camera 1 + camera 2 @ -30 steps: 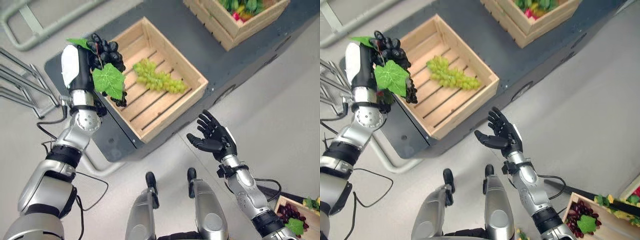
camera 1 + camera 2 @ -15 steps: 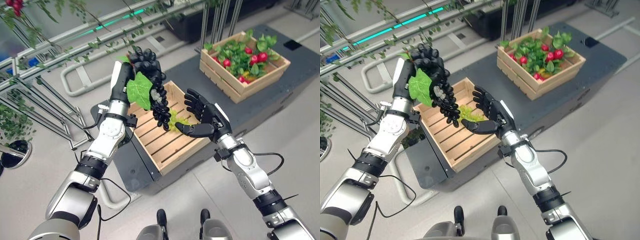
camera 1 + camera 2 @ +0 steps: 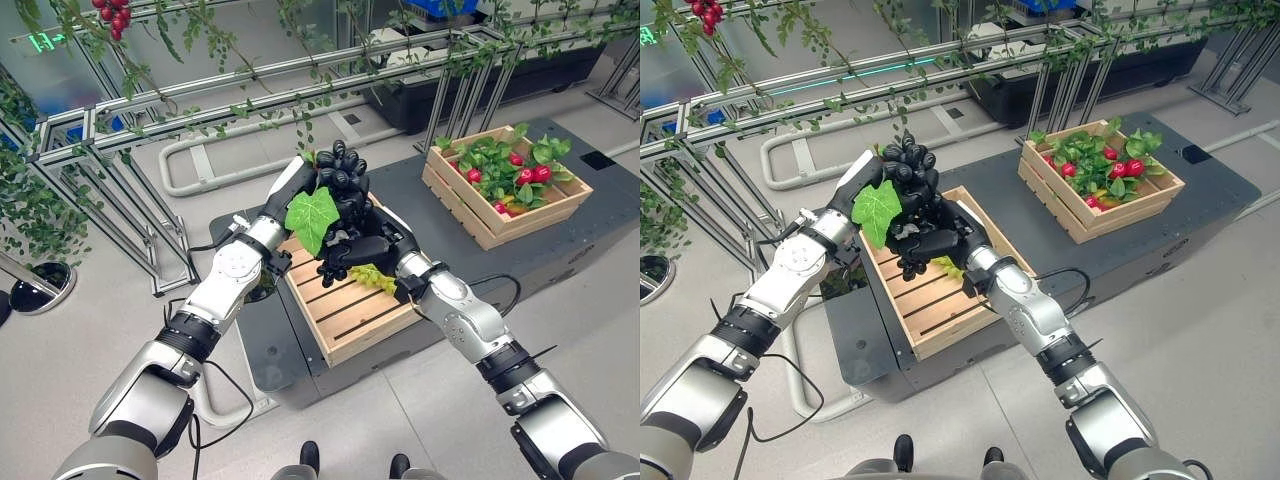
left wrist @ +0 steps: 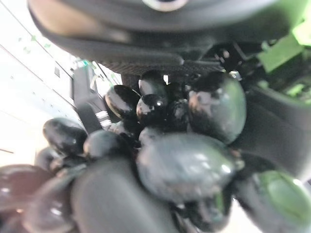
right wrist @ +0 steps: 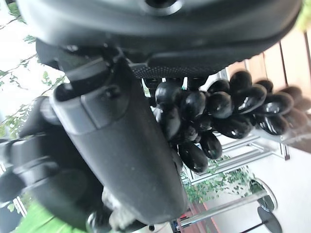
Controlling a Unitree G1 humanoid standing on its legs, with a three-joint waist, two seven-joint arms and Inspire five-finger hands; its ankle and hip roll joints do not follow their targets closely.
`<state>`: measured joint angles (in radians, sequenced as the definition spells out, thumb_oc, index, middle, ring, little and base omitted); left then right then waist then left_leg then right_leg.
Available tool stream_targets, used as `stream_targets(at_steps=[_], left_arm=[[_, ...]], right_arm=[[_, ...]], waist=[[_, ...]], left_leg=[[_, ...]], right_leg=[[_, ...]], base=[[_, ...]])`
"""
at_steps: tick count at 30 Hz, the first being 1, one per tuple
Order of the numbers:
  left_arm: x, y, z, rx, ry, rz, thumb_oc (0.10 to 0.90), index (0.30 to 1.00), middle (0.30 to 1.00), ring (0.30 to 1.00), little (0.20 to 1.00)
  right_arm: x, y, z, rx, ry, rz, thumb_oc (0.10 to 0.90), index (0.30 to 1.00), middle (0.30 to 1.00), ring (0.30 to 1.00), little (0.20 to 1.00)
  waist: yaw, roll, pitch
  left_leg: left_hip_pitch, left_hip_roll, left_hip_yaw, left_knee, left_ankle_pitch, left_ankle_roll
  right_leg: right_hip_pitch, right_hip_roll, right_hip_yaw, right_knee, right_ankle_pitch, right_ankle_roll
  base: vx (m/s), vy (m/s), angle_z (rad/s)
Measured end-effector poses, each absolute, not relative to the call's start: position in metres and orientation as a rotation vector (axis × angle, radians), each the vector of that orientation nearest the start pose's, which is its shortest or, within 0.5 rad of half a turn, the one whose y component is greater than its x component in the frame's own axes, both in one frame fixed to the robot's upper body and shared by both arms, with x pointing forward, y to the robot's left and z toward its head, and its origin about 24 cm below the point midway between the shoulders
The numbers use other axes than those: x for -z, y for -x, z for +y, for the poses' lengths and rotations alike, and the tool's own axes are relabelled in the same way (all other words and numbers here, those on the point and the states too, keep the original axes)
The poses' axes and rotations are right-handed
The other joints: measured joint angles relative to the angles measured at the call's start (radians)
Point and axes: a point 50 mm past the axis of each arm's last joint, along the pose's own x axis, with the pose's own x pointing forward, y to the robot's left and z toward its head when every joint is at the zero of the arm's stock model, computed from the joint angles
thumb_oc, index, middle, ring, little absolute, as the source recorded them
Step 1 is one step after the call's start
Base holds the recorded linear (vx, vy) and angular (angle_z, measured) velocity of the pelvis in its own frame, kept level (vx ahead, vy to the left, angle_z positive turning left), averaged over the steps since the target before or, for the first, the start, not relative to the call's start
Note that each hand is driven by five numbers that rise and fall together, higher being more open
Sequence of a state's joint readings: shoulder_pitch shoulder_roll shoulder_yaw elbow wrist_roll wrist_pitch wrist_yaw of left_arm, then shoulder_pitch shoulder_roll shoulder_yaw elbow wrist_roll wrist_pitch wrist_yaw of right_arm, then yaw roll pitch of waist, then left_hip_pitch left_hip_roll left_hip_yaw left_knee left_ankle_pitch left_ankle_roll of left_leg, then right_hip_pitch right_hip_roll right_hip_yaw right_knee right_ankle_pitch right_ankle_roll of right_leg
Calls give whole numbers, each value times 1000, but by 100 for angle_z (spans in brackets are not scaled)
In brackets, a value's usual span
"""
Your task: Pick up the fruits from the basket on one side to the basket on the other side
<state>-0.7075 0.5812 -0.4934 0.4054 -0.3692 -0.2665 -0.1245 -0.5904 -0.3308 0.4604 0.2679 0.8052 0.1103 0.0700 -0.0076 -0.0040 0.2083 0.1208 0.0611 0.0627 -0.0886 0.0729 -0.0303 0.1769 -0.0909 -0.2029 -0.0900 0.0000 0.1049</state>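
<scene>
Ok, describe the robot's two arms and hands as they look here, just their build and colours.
Both arms are silver-grey metal segments joined by black bands at the elbows and forearms. The left hand is dark with a white outer cover; the right hand is dark with a white cover too, its fingers ribbed black plastic. Thin black cables run beside each forearm.

Both hands (image 3: 355, 235) meet round black grape bunch (image 3: 340, 180) above slatted crate (image 3: 350, 310), blocking drop path. Green grapes (image 3: 372, 277) occupy crate's far part; near slats open. Metal rails (image 3: 250, 95) behind. Produce crate (image 3: 505, 190) well apart.
</scene>
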Motion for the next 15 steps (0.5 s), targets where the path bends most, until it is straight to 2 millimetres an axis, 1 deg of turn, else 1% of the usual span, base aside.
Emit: stream_targets(at_steps=[3, 10, 11, 15], left_arm=[[-161, -350, 146, 515, -430, -359, 400, 300, 300, 300, 300], [-161, -350, 145, 530, -416, -354, 400, 300, 300, 300, 300], [-161, -350, 145, 531, -399, -349, 400, 300, 300, 300, 300], [-163, -350, 144, 534, -395, -353, 400, 300, 300, 300, 300]], right_arm=[[-109, -331, -76, -599, -276, 65, 800, 900, 900, 900, 900], [-108, -330, -74, -603, -313, 79, 800, 900, 900, 900, 900], [-109, -330, -74, -605, -334, 84, 400, 300, 300, 300, 300], [-108, -330, -73, -598, -356, 86, 400, 300, 300, 300, 300]], waist=[[-3, -3, -8], [-1, -3, -11], [-1, -3, -11], [-2, -3, -11]], left_leg=[[1, 0, 0, 0, 0, 0], [7, 0, 0, 0, 0, 0], [7, 0, 0, 0, 0, 0], [8, 1, 0, 0, 0, 0]], right_leg=[[0, 0, 0, 0, 0, 0], [6, 0, 0, 0, 0, 0], [7, 0, 0, 0, 0, 0], [7, 0, 0, 0, 0, 0]], base=[[0, 0, 0], [0, 0, 0], [0, 0, 0], [0, 0, 0]])
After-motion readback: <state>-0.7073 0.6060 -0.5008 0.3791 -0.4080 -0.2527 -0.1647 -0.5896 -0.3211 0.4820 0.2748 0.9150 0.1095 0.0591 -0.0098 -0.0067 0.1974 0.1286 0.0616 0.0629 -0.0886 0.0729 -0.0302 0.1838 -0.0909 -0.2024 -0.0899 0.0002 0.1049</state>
